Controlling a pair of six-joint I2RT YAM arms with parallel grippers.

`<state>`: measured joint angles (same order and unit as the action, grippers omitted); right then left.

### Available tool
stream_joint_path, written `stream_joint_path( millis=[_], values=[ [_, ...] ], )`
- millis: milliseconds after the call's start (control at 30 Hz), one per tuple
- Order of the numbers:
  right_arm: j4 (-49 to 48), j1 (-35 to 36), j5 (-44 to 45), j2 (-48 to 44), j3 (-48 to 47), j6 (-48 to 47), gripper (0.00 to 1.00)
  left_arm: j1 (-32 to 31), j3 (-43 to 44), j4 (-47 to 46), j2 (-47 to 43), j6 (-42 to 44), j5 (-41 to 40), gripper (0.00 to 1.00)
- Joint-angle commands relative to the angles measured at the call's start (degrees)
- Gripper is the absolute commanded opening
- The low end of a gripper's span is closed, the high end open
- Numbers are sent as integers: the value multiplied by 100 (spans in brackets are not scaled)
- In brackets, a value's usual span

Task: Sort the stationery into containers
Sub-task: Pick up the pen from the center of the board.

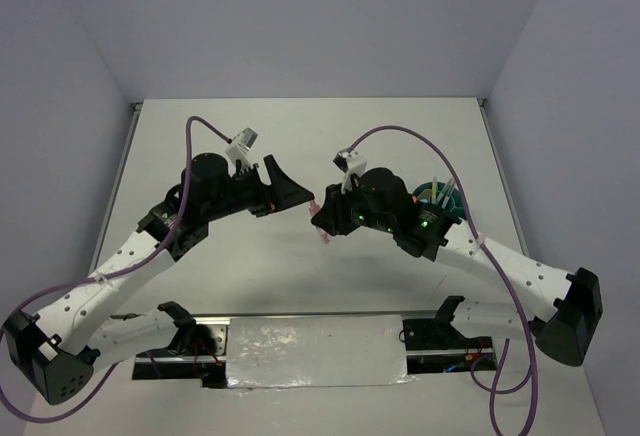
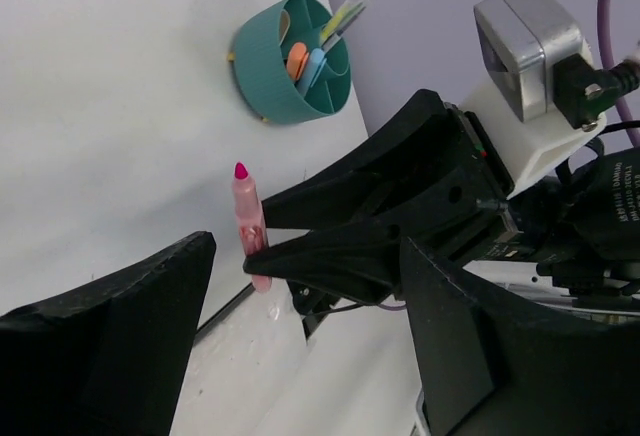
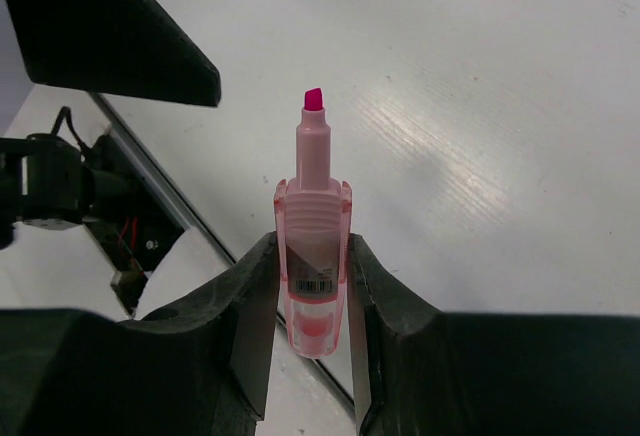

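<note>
A white table stands between pale lilac walls. At its near edge, a crinkled silver sheet lies just below a metal strip, with thin red wires close by.

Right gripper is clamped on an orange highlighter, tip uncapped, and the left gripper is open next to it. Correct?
Not quite. The highlighter in the right gripper is pink, not orange, as the right wrist view shows. The rest holds: its tip is uncapped and the left gripper is open next to it.
</note>
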<state>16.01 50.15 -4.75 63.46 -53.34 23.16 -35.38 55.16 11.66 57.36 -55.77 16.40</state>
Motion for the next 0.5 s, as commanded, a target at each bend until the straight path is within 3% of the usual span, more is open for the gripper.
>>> stream_joint_path(
  millis=[0, 67, 267, 400, 467],
  values=[
    [139, 74, -245, -44, -536, 22, 0, 22, 39, -726, 20, -83, 267, 86],
    [69, 100, -237, -115, -589, 57, 0, 22, 39, -674, 73, -49, 214, 77],
    [87, 135, -403, -167, -800, 136, 0, 31, 153, -253, 91, 241, -75, 73],
    [60, 223, -544, 43, -967, 136, 0, 22, 127, -471, 73, 224, -234, 68],
    [60, 258, -562, 148, -1055, 128, 0, 22, 92, -699, 108, 163, -217, 53]
  ],
)
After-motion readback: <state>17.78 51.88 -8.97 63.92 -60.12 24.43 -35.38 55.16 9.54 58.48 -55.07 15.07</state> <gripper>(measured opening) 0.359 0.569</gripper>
